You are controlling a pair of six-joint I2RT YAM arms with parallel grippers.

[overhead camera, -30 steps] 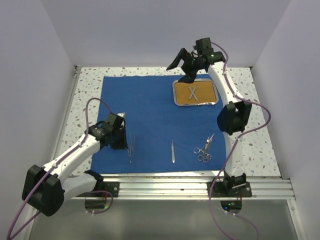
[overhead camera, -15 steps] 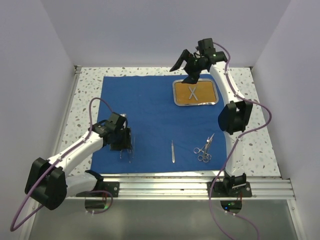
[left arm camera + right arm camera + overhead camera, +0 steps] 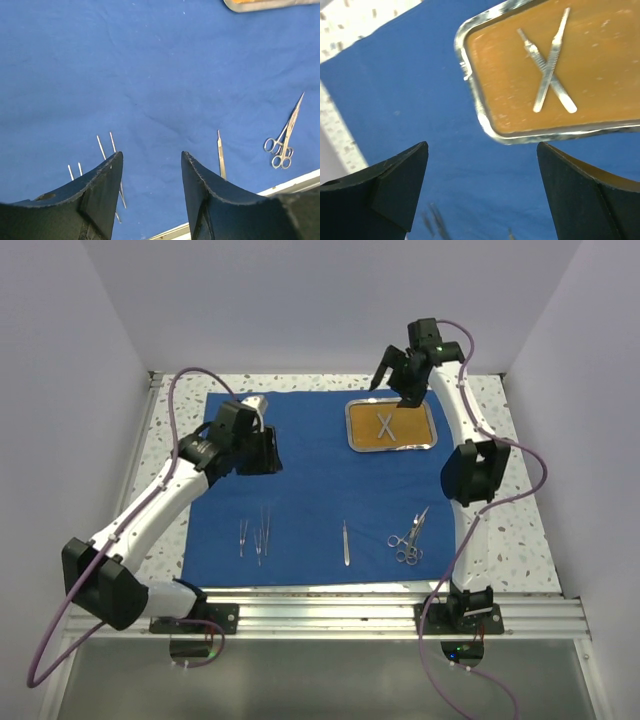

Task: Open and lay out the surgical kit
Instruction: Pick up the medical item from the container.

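Seen from the top camera, the blue cloth [image 3: 310,470] lay spread flat over the speckled table [image 3: 505,530]. The steel tray [image 3: 432,426] sat on it towards 1 o'clock, with two crossed instruments [image 3: 385,425] on its orange-brown floor. Along the near hem the tweezers [image 3: 263,533] lay at 7 o'clock, a single slim tool [image 3: 346,542] at 6 o'clock, and the scissors and forceps [image 3: 408,538] at 5 o'clock, all apart from one another.

The left gripper [image 3: 264,452] hung above the cloth at about 10 o'clock. The right gripper [image 3: 395,382] hovered just beyond the tray's far rim, at 12 o'clock of it.

The overhead view left the jaw gaps hard to read; the wrist cameras settled it. The left wrist view showed the left gripper [image 3: 151,156] moderately parted with only bare cloth [image 3: 150,75] between its fingers. The tweezers [image 3: 106,145] showed at 9 o'clock of the gap and the slim tool [image 3: 220,155] at 3 o'clock. The right wrist view showed the right gripper [image 3: 482,150] spread wide and empty. The tray [image 3: 475,95] sat at 1 o'clock of the gap, and the ribbed handles of the crossed instruments [image 3: 547,62] showed there, a detail lost from above.
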